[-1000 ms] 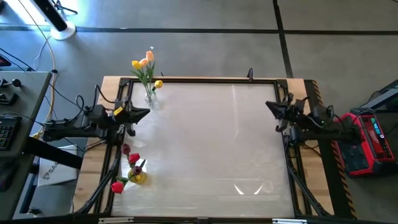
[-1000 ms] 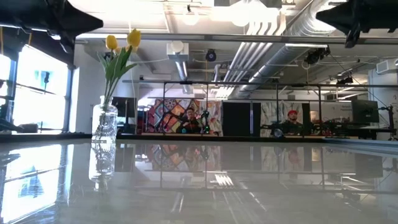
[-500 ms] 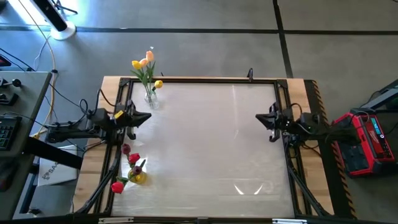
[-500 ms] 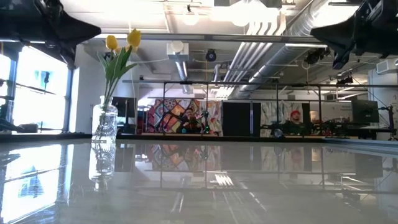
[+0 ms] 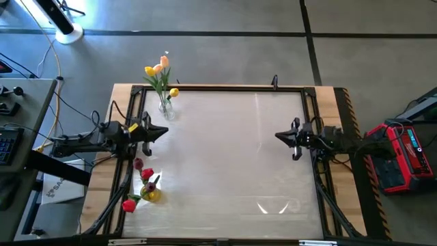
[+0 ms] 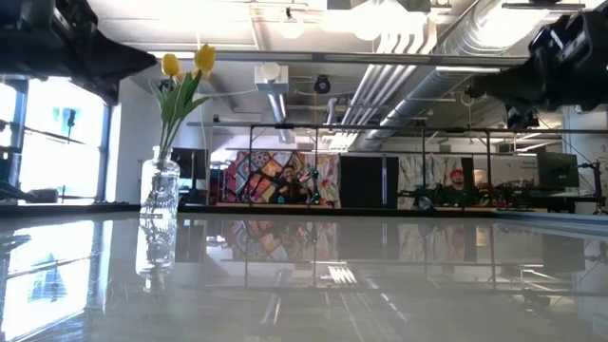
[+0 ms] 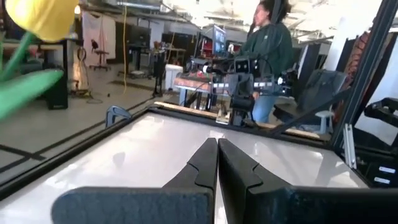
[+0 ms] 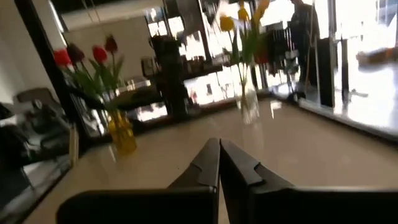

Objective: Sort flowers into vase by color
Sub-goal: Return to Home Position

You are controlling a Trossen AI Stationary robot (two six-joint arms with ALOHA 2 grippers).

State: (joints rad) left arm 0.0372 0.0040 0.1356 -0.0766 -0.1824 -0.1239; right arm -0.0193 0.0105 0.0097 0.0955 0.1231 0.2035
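W/ yellow & peach tulips [image 5: 156, 70] upright in the clear vase [image 5: 165, 108] & red tulips [image 5: 147, 175] in the orange vase [image 5: 153, 195] near it, the left gripper [image 5: 164, 131], empty & pressed shut, hung between those 2 vases, nearer them than the right gripper [image 5: 277, 136], likewise closed, well apart from the clear vase.

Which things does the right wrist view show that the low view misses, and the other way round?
Only the right wrist view: the orange vase holding the red and dark tulips. Only the low view: the room straight behind the table, with a colourful wall panel and people near it. Both: the clear vase with the yellow tulips, standing on the glossy table.
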